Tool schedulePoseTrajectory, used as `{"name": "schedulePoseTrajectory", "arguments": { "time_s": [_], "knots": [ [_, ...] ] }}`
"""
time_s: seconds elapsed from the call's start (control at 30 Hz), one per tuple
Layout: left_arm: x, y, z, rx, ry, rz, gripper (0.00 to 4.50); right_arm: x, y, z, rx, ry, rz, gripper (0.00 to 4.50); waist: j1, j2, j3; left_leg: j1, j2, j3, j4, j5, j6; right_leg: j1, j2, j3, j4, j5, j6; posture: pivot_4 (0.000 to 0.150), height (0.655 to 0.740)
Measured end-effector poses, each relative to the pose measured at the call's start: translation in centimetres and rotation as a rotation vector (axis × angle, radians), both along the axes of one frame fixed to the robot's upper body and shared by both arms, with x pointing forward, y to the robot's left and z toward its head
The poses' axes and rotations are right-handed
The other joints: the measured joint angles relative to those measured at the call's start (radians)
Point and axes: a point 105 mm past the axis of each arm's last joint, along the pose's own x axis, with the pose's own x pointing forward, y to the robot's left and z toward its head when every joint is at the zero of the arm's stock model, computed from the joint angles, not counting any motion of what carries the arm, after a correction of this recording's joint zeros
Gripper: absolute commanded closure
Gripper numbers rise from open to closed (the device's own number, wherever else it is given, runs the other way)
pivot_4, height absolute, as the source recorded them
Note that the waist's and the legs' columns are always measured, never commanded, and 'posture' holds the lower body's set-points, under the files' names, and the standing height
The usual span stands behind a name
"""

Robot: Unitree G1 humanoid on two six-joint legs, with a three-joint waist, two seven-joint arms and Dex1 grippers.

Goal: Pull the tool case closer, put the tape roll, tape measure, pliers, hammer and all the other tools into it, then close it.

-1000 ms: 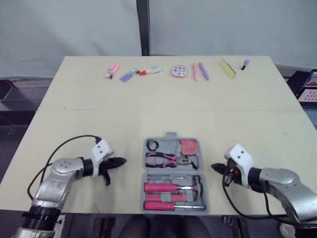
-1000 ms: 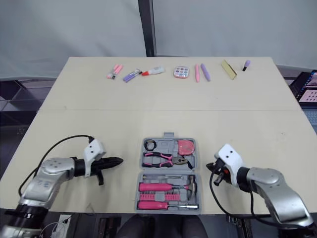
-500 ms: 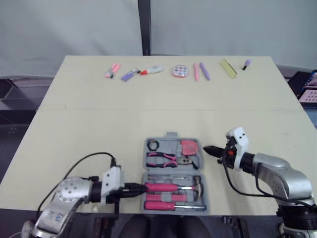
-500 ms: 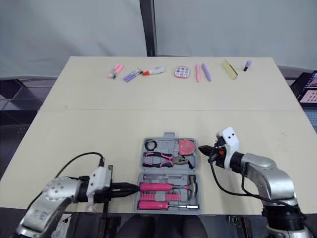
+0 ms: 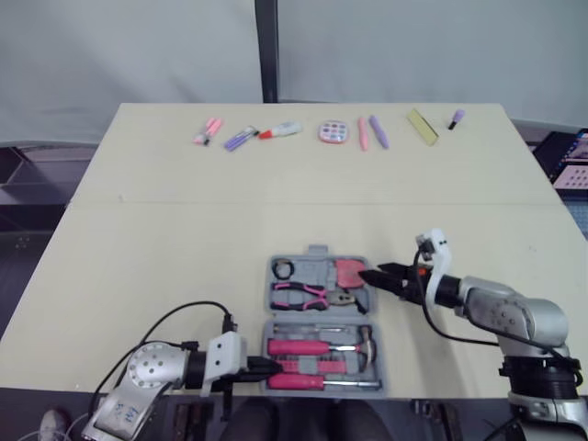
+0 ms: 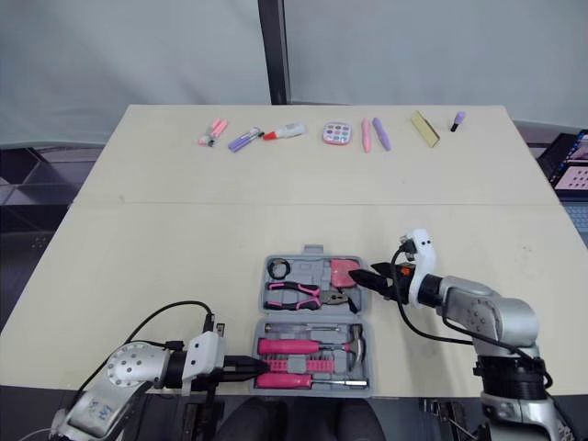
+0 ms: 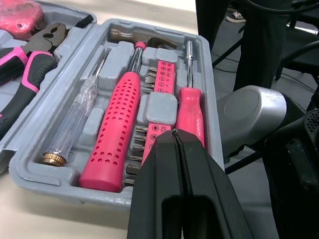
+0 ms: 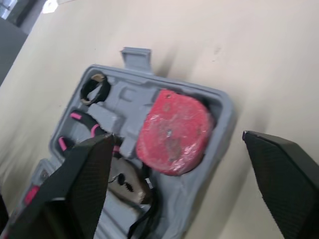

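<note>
left gripper point(image 7: 175, 135), fingers pressed together, at the tool case point(image 5: 319, 317) — right gripper point(image 5: 366, 276), fingers spread, at its right side.

Left tool point(image 6: 255, 366) now at the tool case point(image 6: 312, 265), near half — right tool point(image 6: 356, 275), far half

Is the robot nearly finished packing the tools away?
Nearly. The case lies open near the front edge of the table, with the tape roll, tape measure, pliers and hammer in their slots. Nothing is held: the left gripper is shut at its near-left corner, the right gripper open beside the tape measure. Closing the case is left.
</note>
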Motion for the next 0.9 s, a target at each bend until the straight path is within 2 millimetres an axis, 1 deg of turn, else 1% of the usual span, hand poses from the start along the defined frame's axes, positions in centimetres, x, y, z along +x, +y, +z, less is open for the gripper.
{"name": "schedulePoseTrajectory", "arguments": {
  "time_s": [0.2, 0.4, 0.63, 0.8, 0.9],
  "knots": [
    [0.1, -0.1, -0.1, 0.003, 0.006, 0.008, 4.50, 0.8, -0.2, -0.8, 0.029, 0.037, -0.032, 0.08, -0.001, 0.000, 0.000, 0.000, 0.000, 0.000, 0.000, 0.000, 0.000, 0.000, 0.000, 0.000, 0.000, 0.000, 0.000, 0.150, 0.7134],
    [0.2, 0.3, -1.1, 0.059, 0.008, 0.006, 4.50, 1.3, 0.2, -1.4, 0.065, 0.068, -0.035, 0.08, -0.002, 0.000, 0.000, 0.000, 0.000, 0.000, 0.000, 0.000, 0.000, 0.000, 0.000, 0.000, 0.001, 0.000, 0.000, 0.150, 0.7134],
    [0.2, 0.9, -1.4, 0.091, -0.026, -0.010, 4.50, 2.0, 2.5, -1.7, 0.109, 0.053, 0.010, 0.08, -0.009, 0.002, -0.001, 0.001, 0.001, 0.000, 0.000, 0.000, 0.000, -0.001, 0.000, 0.000, 0.002, 0.000, 0.000, 0.150, 0.7134],
    [0.3, 1.0, -1.4, 0.103, -0.051, -0.023, 4.50, 2.3, 3.2, -1.7, 0.128, 0.048, 0.024, 0.08, -0.020, 0.003, -0.002, 0.002, 0.000, 0.000, 0.000, 0.000, 0.000, -0.001, 0.000, 0.000, 0.006, 0.000, 0.000, 0.150, 0.7134],
    [0.5, 0.9, -1.5, 0.101, -0.065, -0.030, 4.50, 2.4, 3.5, -1.8, 0.138, 0.045, 0.037, 0.08, -0.024, 0.005, -0.003, 0.003, 0.001, 0.000, 0.000, 0.000, 0.000, -0.002, 0.000, 0.000, 0.008, 0.000, 0.000, 0.150, 0.7134]
  ]
}}
